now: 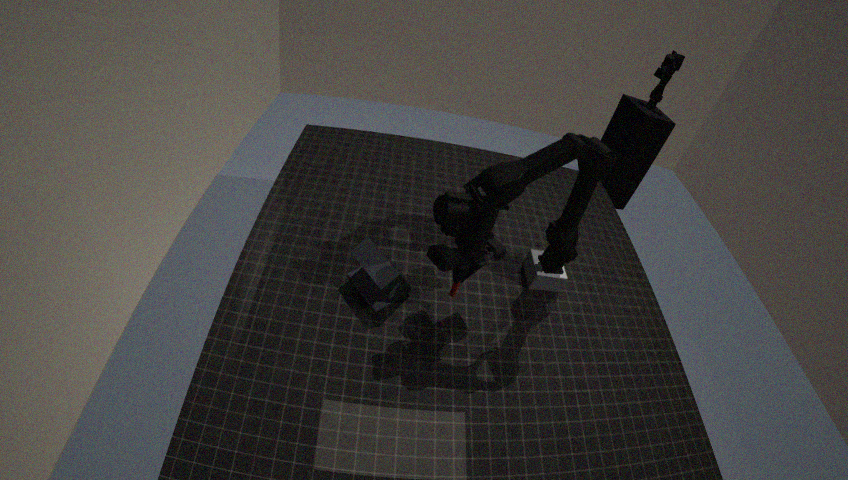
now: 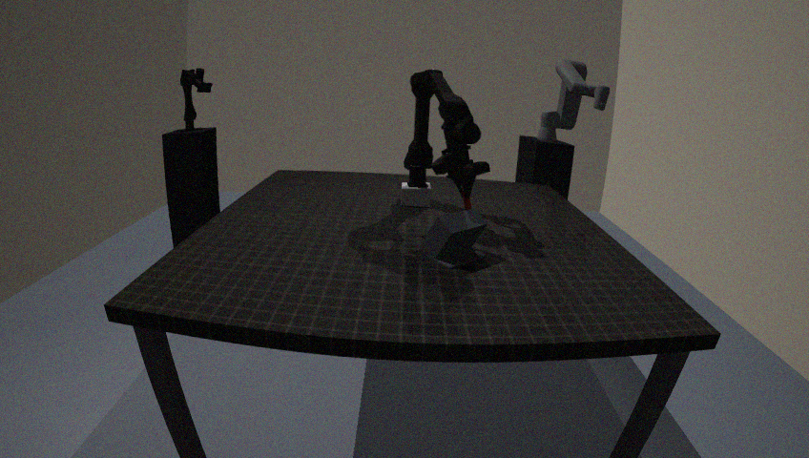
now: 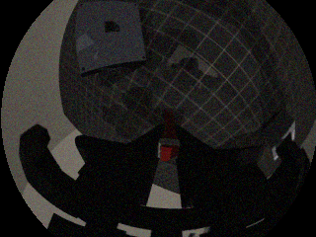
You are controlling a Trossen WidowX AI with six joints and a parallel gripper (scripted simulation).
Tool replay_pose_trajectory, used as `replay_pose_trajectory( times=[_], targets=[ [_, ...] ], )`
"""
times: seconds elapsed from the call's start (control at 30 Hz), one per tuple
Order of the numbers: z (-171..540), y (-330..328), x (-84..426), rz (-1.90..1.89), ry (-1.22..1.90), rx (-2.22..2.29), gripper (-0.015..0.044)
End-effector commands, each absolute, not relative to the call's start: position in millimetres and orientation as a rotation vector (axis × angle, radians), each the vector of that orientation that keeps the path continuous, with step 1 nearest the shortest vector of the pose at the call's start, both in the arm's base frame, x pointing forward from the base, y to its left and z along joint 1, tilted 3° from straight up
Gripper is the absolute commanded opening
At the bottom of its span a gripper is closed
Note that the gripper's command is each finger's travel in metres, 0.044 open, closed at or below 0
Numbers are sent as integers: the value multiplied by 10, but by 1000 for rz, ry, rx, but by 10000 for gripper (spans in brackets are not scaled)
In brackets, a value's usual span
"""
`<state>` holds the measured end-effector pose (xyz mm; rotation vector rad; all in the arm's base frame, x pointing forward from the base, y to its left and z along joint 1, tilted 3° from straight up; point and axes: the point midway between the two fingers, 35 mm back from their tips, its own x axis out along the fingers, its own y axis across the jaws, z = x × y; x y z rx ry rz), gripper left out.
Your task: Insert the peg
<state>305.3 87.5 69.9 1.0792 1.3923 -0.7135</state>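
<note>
Wrist view: my gripper (image 3: 169,128) is clamped on the red peg (image 3: 168,137), carried above the table, panel (image 3: 111,36) well apart; a tilted peg would jam at the hole (image 3: 111,26)

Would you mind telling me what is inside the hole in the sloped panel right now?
Nothing visible: in the wrist view the hole in the panel is a dark opening, its bottom hidden. The red peg is clamped in the tool, apart from it.
</note>
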Motion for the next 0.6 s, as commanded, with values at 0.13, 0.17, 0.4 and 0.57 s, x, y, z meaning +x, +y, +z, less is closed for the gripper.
replay_pose_trajectory(
  times=[0.13, 0.17, 0.4, 0.57],
  targets=[
    [683, 839, 3078, -647, 1401, 1061, 0],
    [681, 834, 3082, -638, 1401, 1058, 0],
    [672, 795, 3112, -577, 1403, 1039, 0],
    [665, 767, 3132, -533, 1402, 1024, 0]
  ],
)
